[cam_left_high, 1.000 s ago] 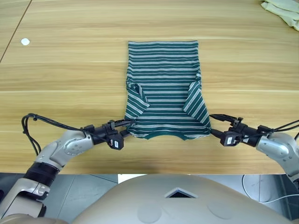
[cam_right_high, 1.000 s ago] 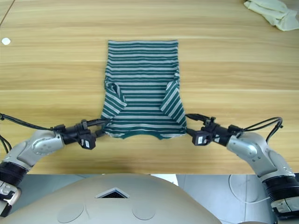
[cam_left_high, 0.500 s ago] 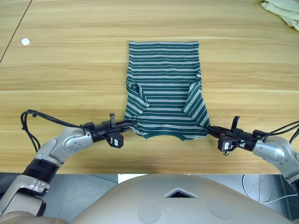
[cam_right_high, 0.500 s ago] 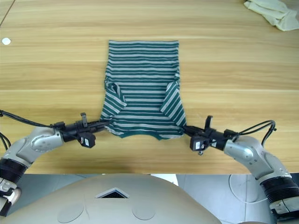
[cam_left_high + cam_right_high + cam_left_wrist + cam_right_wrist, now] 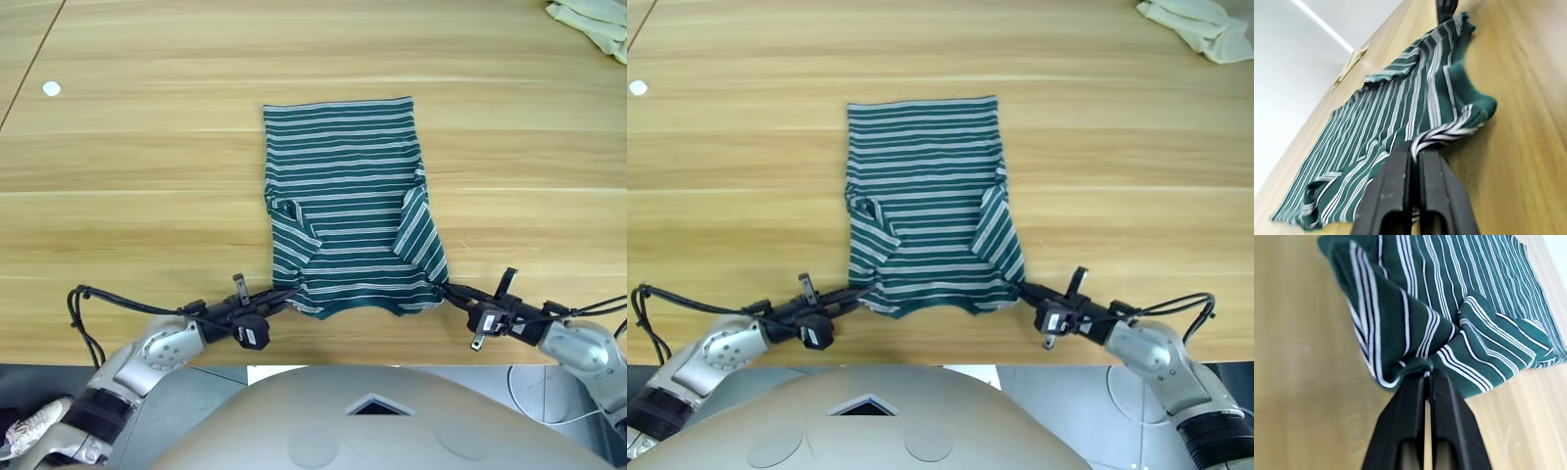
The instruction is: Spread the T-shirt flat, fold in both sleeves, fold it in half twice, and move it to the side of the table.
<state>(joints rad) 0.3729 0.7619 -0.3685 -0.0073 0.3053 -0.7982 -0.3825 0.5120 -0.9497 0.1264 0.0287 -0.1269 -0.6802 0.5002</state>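
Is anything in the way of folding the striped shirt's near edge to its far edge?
Nothing visible. The left tool and right tool pinch the T-shirt by its near corners; the pale cloth lies apart, far right on the table.

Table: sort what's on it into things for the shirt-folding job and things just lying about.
Job: striped T-shirt; left gripper and right gripper, each shut on a near corner.
Lying about: pale cloth, far right; white dot, far left.
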